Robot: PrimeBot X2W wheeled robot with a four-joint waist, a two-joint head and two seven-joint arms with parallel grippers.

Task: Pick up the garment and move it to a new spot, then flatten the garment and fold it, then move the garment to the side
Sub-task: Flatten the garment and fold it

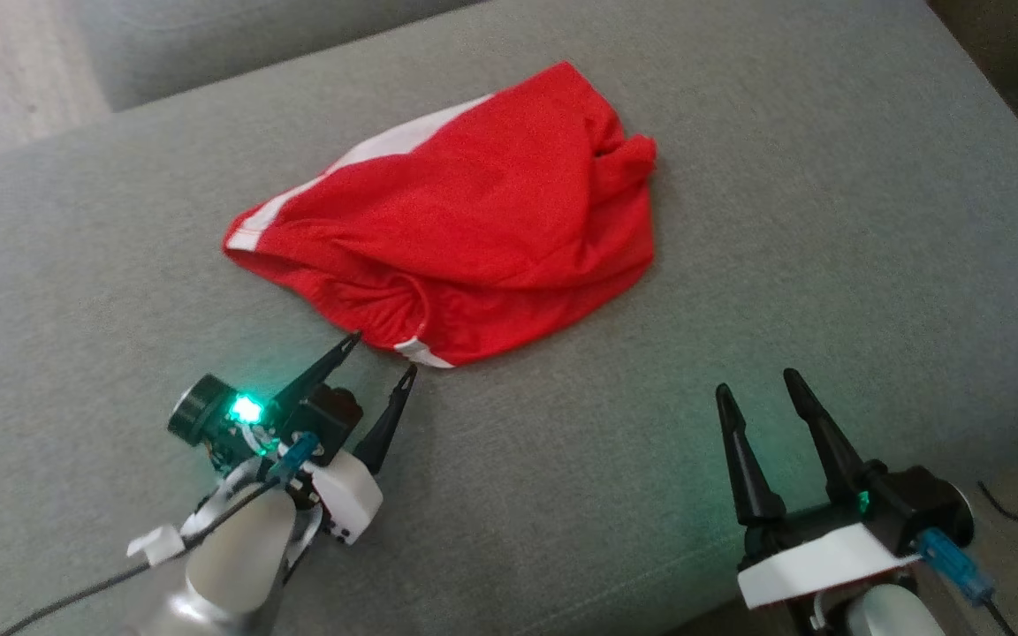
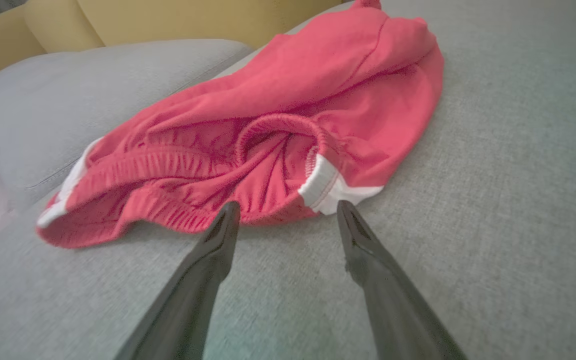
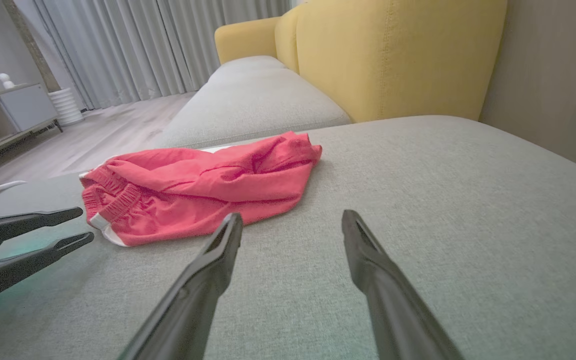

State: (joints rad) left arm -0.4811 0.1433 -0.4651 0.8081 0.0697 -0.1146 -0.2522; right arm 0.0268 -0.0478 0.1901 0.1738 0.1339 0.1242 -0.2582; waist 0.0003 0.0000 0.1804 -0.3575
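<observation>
Left gripper: jaws spread wide, nothing between them. The two tips sit right at the near edge of the garment, on either side of the white-trimmed corner of its elastic waistband. Whether they touch the cloth cannot be told. In the head view the fingers point toward 1 o'clock.

Right gripper: jaws spread wide, empty, above bare cushion and well apart from the garment, which lies at its 10 o'clock.

Garment: red shorts with white side trim, crumpled in a loose heap, waistband opening facing the left gripper. It lies on the grey sofa cushion, toward 12 o'clock in the head view.

Yellow backrest stands beyond the cushion in the right wrist view.
</observation>
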